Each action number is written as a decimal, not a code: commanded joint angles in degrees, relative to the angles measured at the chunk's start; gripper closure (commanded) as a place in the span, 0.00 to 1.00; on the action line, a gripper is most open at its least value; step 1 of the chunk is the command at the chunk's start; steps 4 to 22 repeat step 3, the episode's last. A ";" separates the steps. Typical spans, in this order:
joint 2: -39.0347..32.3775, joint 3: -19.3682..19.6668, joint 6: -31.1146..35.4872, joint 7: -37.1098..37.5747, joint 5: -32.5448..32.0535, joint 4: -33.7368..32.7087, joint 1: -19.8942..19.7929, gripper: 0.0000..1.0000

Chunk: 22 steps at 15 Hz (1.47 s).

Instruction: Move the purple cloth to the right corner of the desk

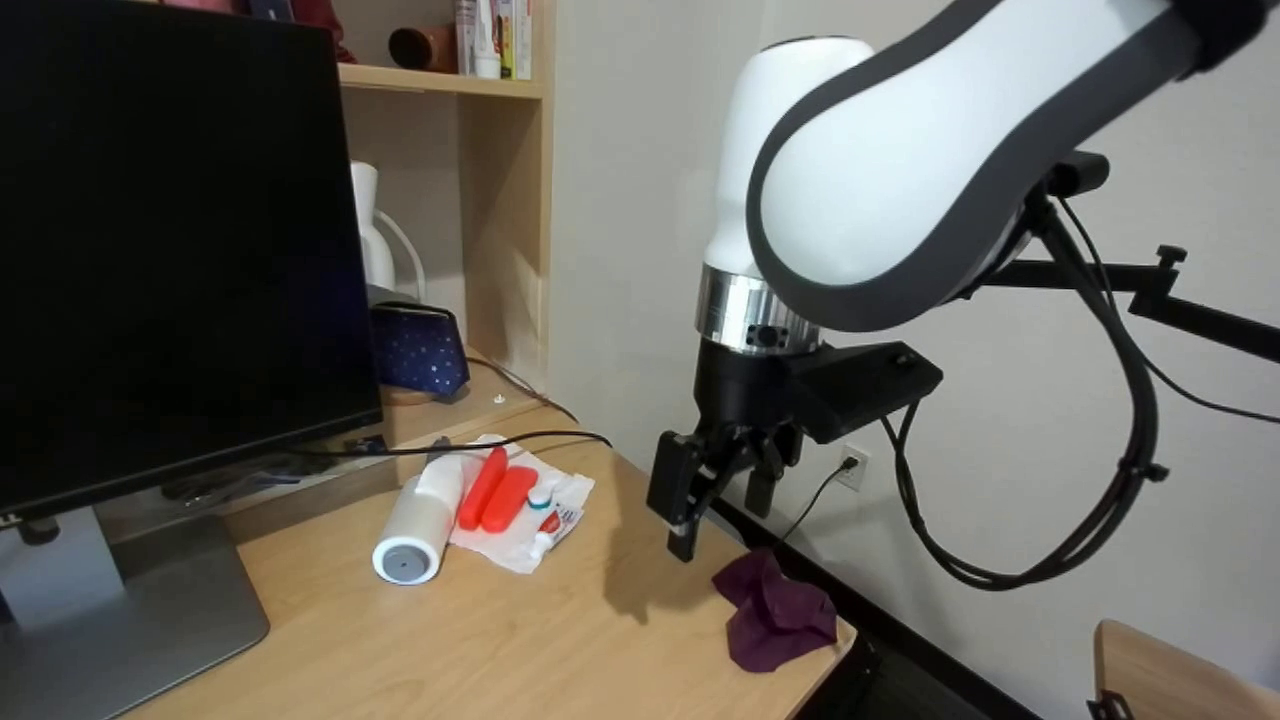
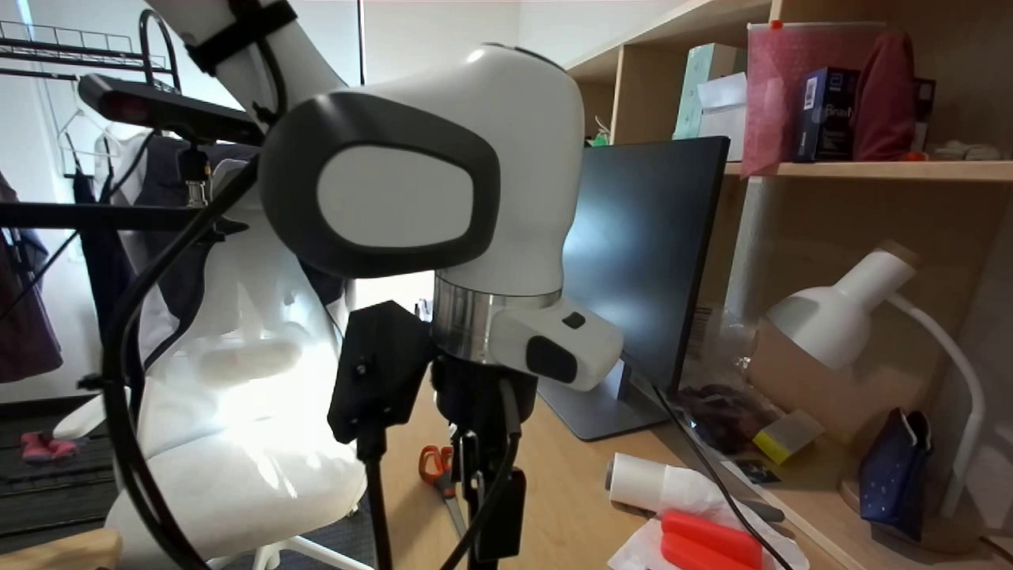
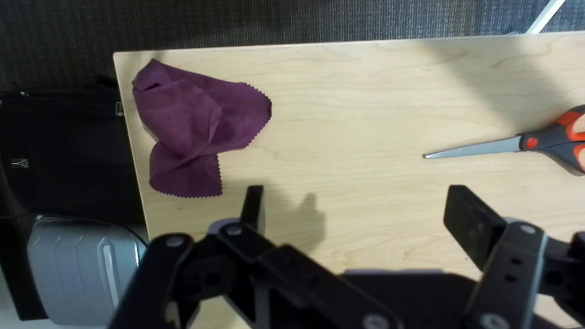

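Note:
The purple cloth [image 3: 183, 123] lies crumpled near a corner of the wooden desk [image 3: 347, 91] in the wrist view, close to the left edge. In an exterior view the cloth [image 1: 780, 615] lies by the desk's right corner, near the wall side. My gripper [image 3: 358, 201] is open, with nothing between its fingers. In an exterior view the gripper [image 1: 720, 520] hangs above the desk, apart from the cloth and a little to its left. In an exterior view the gripper [image 2: 498, 507] is partly covered by its cable, and the cloth does not show there.
Scissors [image 3: 539, 141] with orange handles lie on the desk. A white roll [image 1: 415, 530], red cases [image 1: 505, 500] and small items lie on white paper. A monitor [image 1: 190, 250] stands left. A white chair [image 2: 237, 443], a suitcase [image 3: 87, 269] and a black bag [image 3: 68, 155] stand beside the desk.

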<state>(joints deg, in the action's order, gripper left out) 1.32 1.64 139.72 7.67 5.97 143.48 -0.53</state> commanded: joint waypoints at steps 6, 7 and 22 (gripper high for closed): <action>0.02 -0.22 -0.13 0.00 0.00 -0.07 -0.23 0.00; 0.02 -0.22 -0.13 0.00 0.00 -0.07 -0.23 0.00; 0.02 -0.22 -0.13 0.00 0.00 -0.07 -0.23 0.00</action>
